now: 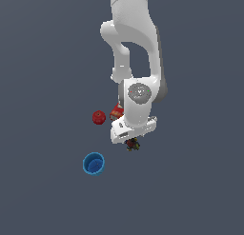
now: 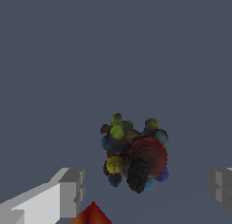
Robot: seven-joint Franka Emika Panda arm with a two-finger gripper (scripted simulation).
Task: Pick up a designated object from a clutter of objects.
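gripper open, fingers either side of speckled lump

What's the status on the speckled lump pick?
Gripper open, fingers either side of speckled lump, not touching. Lump on the floor, not lifted. Red-orange box close by; red ball and blue cup clear.

My fingers stand wide either side of the speckled lump with bare floor around it; only the red-orange box crowds close, ball and cup well apart.
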